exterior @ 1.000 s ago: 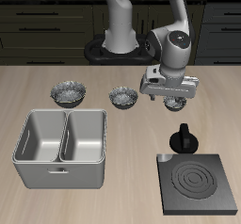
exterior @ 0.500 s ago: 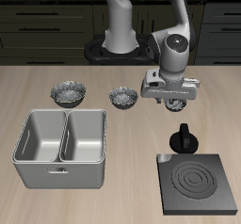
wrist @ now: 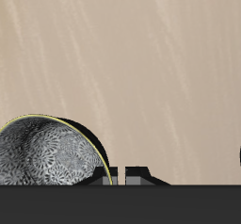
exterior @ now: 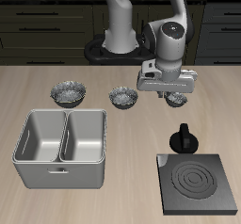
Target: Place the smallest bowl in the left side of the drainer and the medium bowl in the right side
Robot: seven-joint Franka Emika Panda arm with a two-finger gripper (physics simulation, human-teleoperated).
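The smallest bowl (exterior: 178,101), dark mottled metal with a light rim, hangs just off the table under my gripper (exterior: 171,94). In the wrist view the fingers sit close together, pinching the rim of that bowl (wrist: 42,154), so the gripper (wrist: 120,178) is shut on it. The medium bowl (exterior: 122,97) rests on the table beside it, toward the drainer. The light-grey drainer (exterior: 62,168) stands nearer the table's front edge, and both of its square compartments are empty.
The largest alike bowl (exterior: 68,93) sits behind the drainer. A small black pot (exterior: 183,138) stands in front of my gripper, and in front of it lies the flat black stove plate (exterior: 198,184) at the table's front.
The gripper has risen a little from the table, and the smallest bowl has come up slightly with it. Nothing else has moved.
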